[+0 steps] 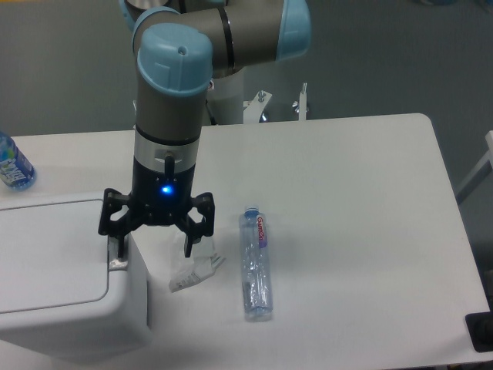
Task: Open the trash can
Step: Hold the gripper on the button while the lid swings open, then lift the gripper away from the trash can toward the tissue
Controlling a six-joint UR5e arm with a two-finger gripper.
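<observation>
A white trash can (54, 277) sits at the counter's (347, 193) left front, lid closed. The tool (152, 250), spread wide, has one finger (115, 250) over the grey latch (118, 264). A straight downward press should release it.

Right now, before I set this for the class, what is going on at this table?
A single robot arm holds its pincer open at the right rim of the white trash can, one finger at the small grey latch and the other hanging off the side above a crumpled wrapper. The lid lies flat and closed. A clear plastic bottle lies on the table nearby.
</observation>
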